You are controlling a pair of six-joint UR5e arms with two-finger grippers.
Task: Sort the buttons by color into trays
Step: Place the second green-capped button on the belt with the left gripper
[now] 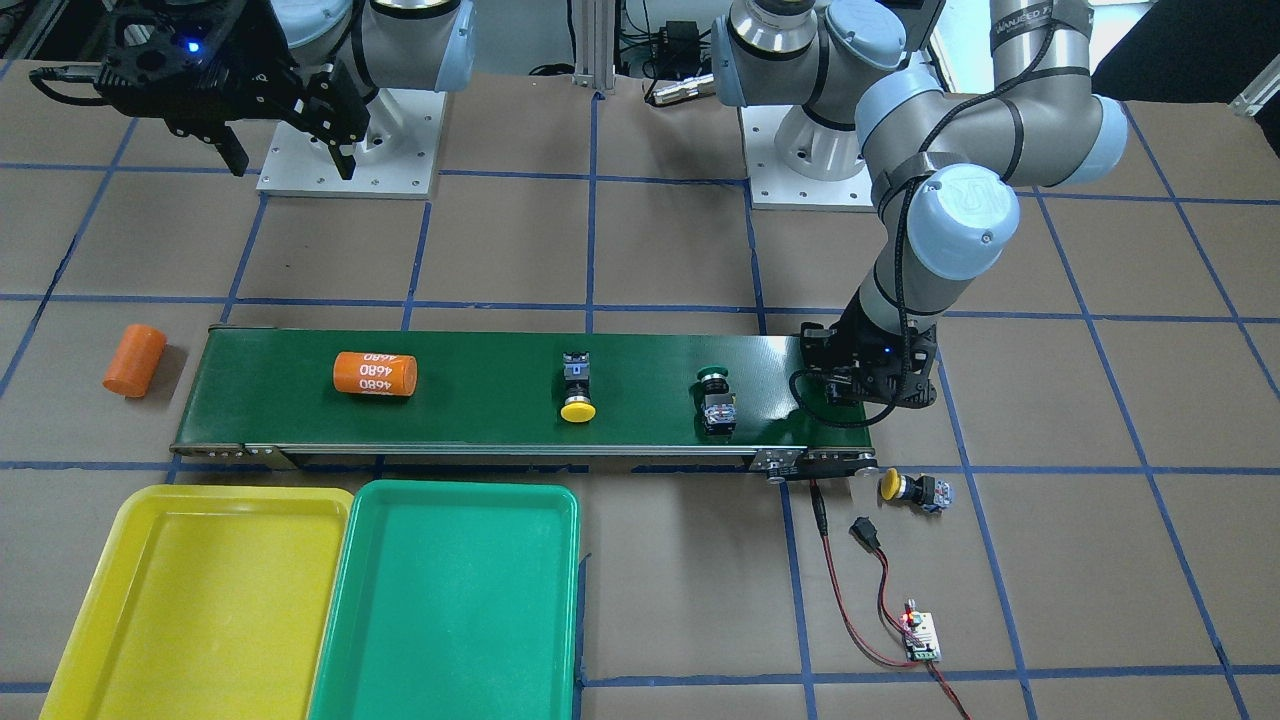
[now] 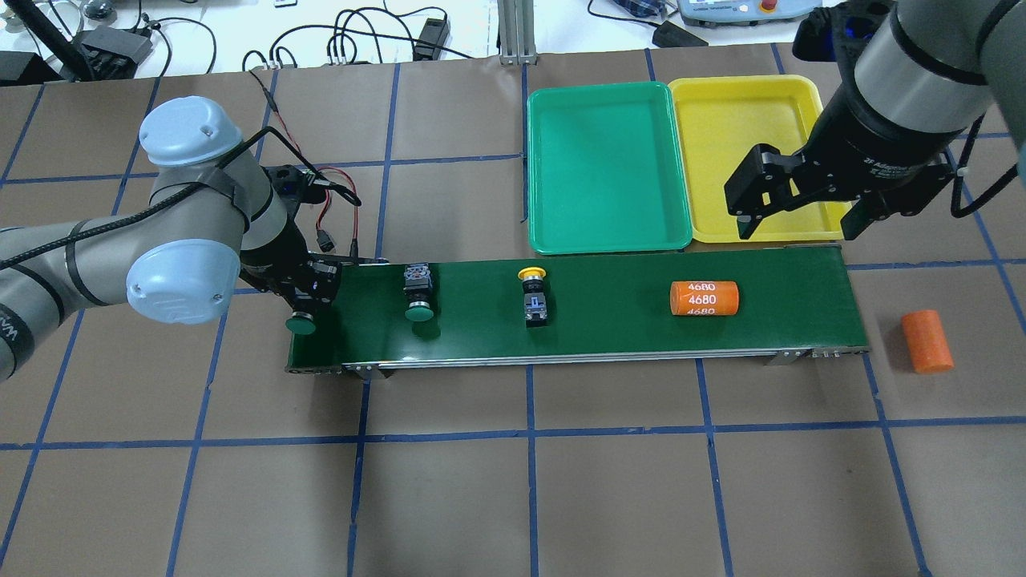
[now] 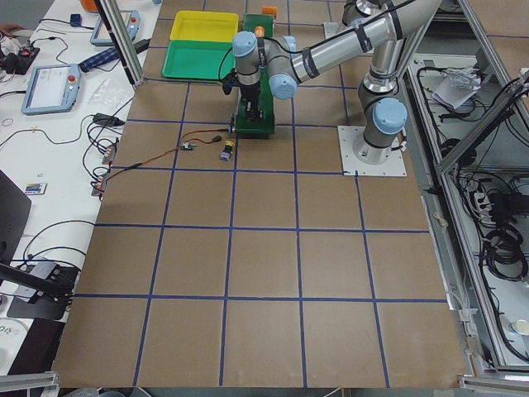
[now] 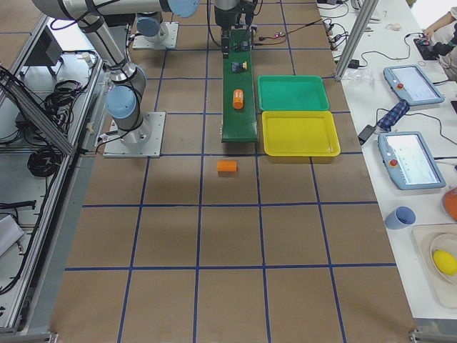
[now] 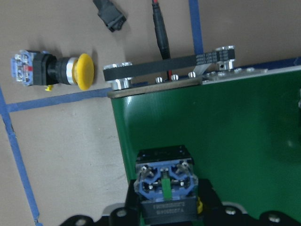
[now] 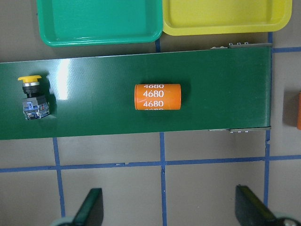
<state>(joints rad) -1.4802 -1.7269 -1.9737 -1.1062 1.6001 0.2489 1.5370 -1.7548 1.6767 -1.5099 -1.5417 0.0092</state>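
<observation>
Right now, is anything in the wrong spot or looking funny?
Yes. One yellow button lies on its side on the table, off the end of the conveyor belt and near a loose black plug. An orange cylinder also lies on the table past the belt's other end.

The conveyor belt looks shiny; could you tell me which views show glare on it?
Right wrist view: a pale glare patch on the conveyor belt beside the yellow button. Front-facing view: faint sheen toward the belt's view-right end. Overhead view: it looks evenly dark.
</observation>
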